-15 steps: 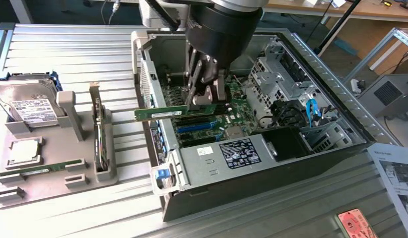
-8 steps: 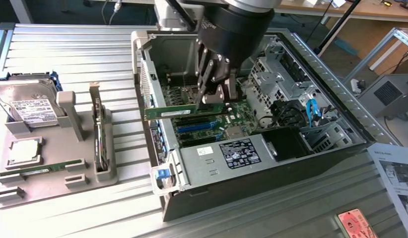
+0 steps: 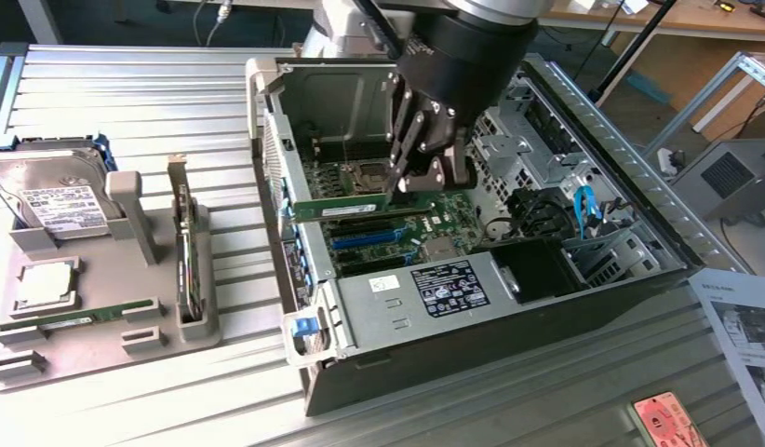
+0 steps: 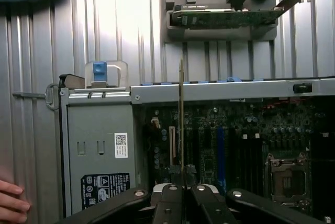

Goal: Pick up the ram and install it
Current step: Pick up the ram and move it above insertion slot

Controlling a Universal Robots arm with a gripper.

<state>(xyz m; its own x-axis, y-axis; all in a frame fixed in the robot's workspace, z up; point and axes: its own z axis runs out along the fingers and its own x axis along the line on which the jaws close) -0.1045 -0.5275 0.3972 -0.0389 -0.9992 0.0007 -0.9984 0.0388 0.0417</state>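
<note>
Claw [image 3: 416,189] [image 4: 181,178] closed on the ram [image 3: 342,207] [image 4: 181,109], pinching it partway along. Ram sits edge-down inside the open computer case [image 3: 631,177], over the motherboard [image 3: 451,212] and just above the black and blue slots [image 3: 364,239]. Cannot tell whether it touches a slot.

Ram: long, thin green board with small dark chips on its face, seen as a thin edge in the wrist view.

Around it: processor socket [image 3: 364,170] just behind, grey labelled metal box [image 3: 408,303] in front, drive cage with blue cables [image 3: 585,207] on the exterior view's right.

Outside the case, on the tabletop [image 3: 147,84]: grey holder [image 3: 73,345] with hard drive [image 3: 54,191] and upright bracketed card [image 3: 184,242].

A hand [image 4: 11,203] sits at the wrist view's edge.
</note>
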